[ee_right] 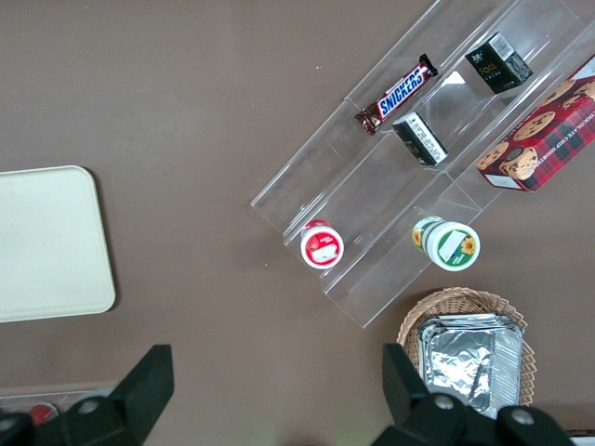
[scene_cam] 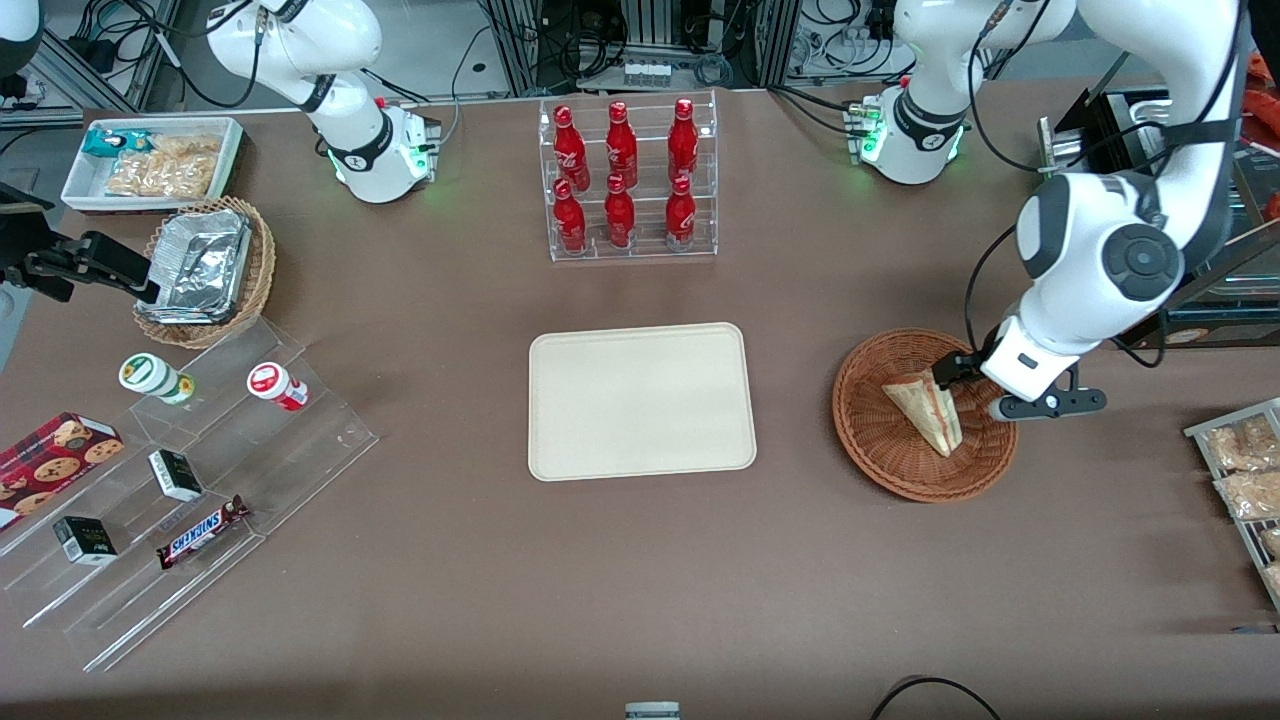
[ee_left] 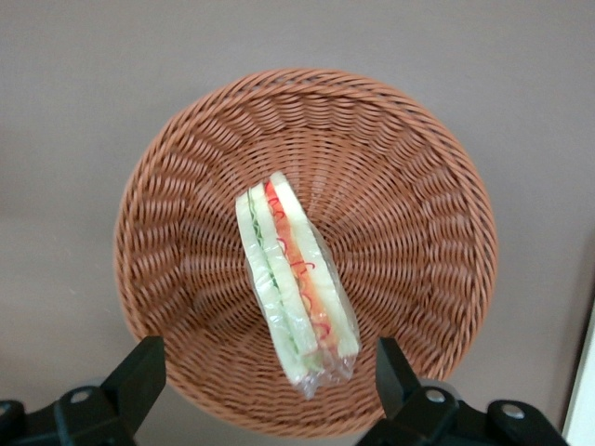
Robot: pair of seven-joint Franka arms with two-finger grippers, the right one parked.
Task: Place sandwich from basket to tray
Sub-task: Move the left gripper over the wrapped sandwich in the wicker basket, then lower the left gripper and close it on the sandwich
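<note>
The sandwich [scene_cam: 925, 408], a wrapped wedge of white bread with red-orange and green filling, stands on its edge in the round reddish-brown basket [scene_cam: 880, 440] toward the working arm's end of the table. My gripper [scene_cam: 958, 385] hangs high over the basket, open. In the left wrist view its black fingers [ee_left: 147, 364] stand wide apart on either side of the sandwich [ee_left: 293, 279] without touching it, above the basket's woven rim [ee_left: 186, 232]. The cream-beige tray [scene_cam: 640, 400] lies flat at the table's middle, beside the basket, with nothing on it; its corner also shows as the tray [ee_right: 46, 242].
A clear rack of red bottles [scene_cam: 628, 180] stands farther from the camera than the tray. Toward the parked arm's end are a tan basket of foil trays [scene_cam: 205, 270], a white bin of snacks [scene_cam: 150, 160] and an acrylic stepped shelf [scene_cam: 180, 480]. Snack packets [scene_cam: 1245, 470] lie in a rack at the working arm's end, away from the sandwich's basket.
</note>
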